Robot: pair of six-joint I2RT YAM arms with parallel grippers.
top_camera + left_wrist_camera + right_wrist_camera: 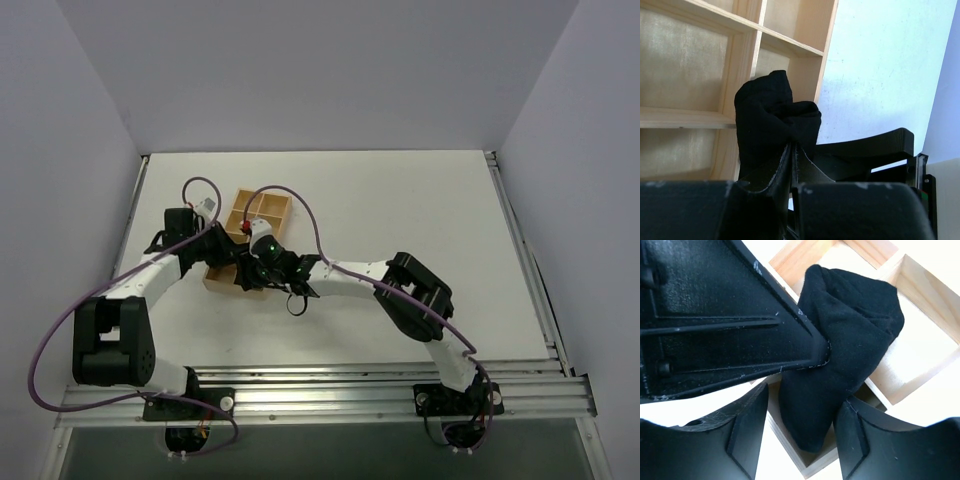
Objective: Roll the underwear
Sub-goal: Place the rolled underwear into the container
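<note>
Over the tan wooden compartment tray [268, 212], my left gripper [792, 150] was clamped on the small black soft fabric underwear bundle [771, 117], while my right gripper [802, 437] stood open, fingers flanking the bundle.

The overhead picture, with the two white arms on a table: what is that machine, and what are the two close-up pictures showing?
It is a robot with two jointed arms fixed at the near edge of a white table. The overhead picture comes from a fixed camera above and behind them. The two close-ups come from a small camera on each wrist, so each shows that arm's own black fingers. On the table lies a wooden tray with compartments. The left gripper is pinched shut on a bundled black cloth, the underwear, held over the tray. The right gripper is open, with one finger on each side of the bundle's lower end.
</note>
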